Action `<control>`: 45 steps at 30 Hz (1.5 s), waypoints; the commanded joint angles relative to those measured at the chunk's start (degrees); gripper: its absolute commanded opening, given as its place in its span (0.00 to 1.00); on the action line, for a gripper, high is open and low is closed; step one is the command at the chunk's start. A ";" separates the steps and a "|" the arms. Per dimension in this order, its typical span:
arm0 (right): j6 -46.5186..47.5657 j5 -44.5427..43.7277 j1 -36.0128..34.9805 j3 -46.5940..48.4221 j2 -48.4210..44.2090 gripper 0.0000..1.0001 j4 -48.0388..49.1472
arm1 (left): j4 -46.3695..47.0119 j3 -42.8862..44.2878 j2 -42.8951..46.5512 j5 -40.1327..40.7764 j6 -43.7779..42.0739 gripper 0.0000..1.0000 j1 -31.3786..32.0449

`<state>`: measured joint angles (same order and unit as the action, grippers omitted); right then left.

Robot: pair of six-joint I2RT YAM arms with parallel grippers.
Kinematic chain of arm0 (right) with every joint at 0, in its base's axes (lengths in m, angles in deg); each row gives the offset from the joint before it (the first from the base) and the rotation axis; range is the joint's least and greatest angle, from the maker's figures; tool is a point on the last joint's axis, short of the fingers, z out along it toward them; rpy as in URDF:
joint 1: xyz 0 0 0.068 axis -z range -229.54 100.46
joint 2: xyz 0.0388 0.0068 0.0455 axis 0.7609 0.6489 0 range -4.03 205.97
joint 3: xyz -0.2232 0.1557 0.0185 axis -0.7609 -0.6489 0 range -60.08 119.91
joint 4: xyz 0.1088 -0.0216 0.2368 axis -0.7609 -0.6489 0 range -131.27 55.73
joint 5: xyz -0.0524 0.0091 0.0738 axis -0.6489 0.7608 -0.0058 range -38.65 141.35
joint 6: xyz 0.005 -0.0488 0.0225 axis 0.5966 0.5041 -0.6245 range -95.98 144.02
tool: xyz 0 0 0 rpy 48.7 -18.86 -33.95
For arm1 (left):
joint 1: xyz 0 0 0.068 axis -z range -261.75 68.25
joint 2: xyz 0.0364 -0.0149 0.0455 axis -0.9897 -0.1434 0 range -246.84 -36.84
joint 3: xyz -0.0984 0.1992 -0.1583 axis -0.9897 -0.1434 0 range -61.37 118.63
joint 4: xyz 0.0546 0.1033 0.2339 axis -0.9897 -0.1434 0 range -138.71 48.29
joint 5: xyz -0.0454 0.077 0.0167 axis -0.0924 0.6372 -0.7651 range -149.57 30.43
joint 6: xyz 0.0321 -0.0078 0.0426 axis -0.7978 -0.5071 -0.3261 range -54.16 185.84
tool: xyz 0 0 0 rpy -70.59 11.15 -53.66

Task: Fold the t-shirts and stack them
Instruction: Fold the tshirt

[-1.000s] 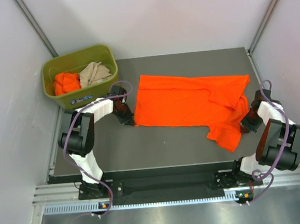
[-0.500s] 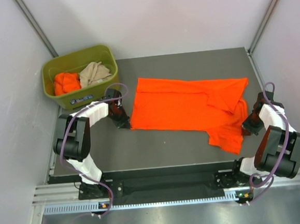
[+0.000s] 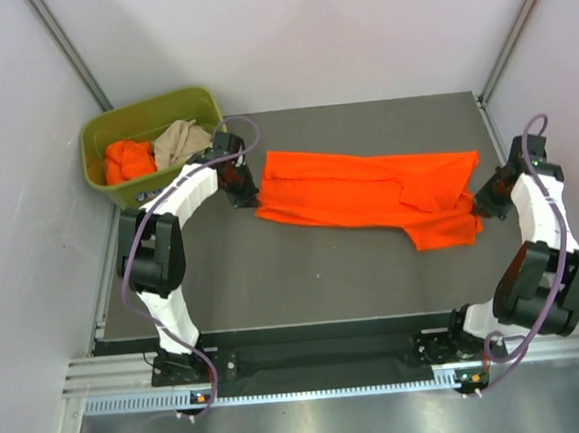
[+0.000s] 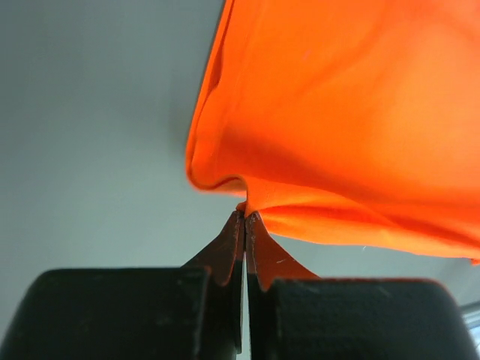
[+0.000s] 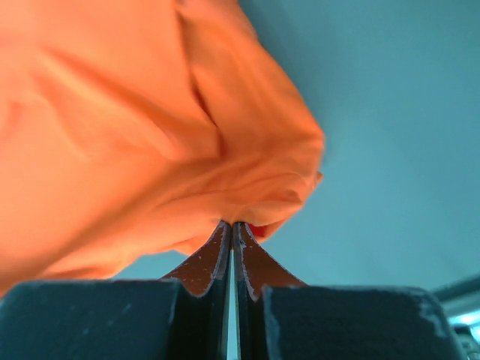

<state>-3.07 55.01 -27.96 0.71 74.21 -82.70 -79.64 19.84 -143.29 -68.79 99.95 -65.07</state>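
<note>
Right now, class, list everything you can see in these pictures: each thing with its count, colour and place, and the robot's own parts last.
stretched t-shirt: one, bright orange, across the middle of the table, pinched at both ends
bundled t-shirt: one, orange, left side of the bin
beige t-shirt: one, beige-tan, right side of the bin
bin: one, olive green, at the table's far left corner
table: one, dark grey, in front of the arm bases
left arm: one, white and black, reaching to the shirt's left end
right arm: one, white and black, reaching to the shirt's right end
left gripper: one, black, shut on the stretched t-shirt's left edge
right gripper: one, black, shut on its right edge
</note>
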 commanded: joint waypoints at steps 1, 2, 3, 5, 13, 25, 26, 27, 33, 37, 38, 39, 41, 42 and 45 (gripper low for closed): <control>0.81 0.91 -0.31 6.78 4.02 0.00 1.93 | -2.76 5.97 -3.23 1.21 -0.89 0.00 -0.43; 1.07 1.43 -0.31 7.92 5.07 0.00 2.10 | -2.85 7.11 -3.93 1.30 -0.80 0.00 -0.52; 1.34 2.65 -0.31 9.94 7.35 0.00 2.63 | -2.85 9.21 -5.33 1.30 -0.88 0.00 -0.69; 1.86 3.89 -0.31 12.93 10.17 0.00 2.46 | -3.11 12.55 -7.79 1.30 -0.71 0.00 -1.13; 3.62 5.30 -0.31 19.79 18.26 0.00 2.72 | -6.28 23.99 -15.36 1.65 -0.45 0.00 -2.27; 3.54 10.49 -0.23 26.92 26.08 0.00 3.69 | -4.09 25.58 -17.74 4.46 2.80 0.00 -2.80; 3.45 10.92 -0.31 27.88 26.96 0.00 3.95 | -3.47 25.23 -17.74 4.73 2.98 0.00 -2.80; 3.45 11.19 -0.31 28.41 27.66 0.00 4.04 | -3.03 24.97 -17.74 4.73 3.50 0.00 -2.89; 2.92 11.19 -0.31 33.24 31.62 0.00 3.86 | -0.22 24.44 -18.17 5.96 4.65 0.00 -2.98; 2.66 11.63 -0.23 34.39 33.64 0.00 4.39 | -0.04 25.66 -20.45 5.78 5.09 0.00 -3.15; 2.66 11.72 -0.31 34.30 34.26 0.00 4.65 | -0.21 26.10 -20.89 5.87 5.18 0.00 -3.24; 2.48 11.89 -0.31 34.22 34.44 0.00 5.09 | -0.47 26.45 -21.25 6.13 5.18 0.00 -3.33; 2.48 12.25 -0.31 34.30 35.40 0.00 5.71 | -0.30 26.98 -22.21 6.14 5.35 0.00 -3.50; 2.40 12.33 -0.31 34.30 35.58 0.00 5.97 | -0.30 27.16 -22.48 6.14 5.44 0.00 -3.77; 2.31 12.34 -0.31 34.57 36.64 0.01 6.15 | -0.12 28.04 -23.53 6.31 5.71 0.00 -4.12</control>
<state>-0.29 66.81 -28.02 32.62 110.12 -78.74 -79.03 46.55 -164.62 -65.77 101.89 -66.07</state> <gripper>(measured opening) 0.007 0.013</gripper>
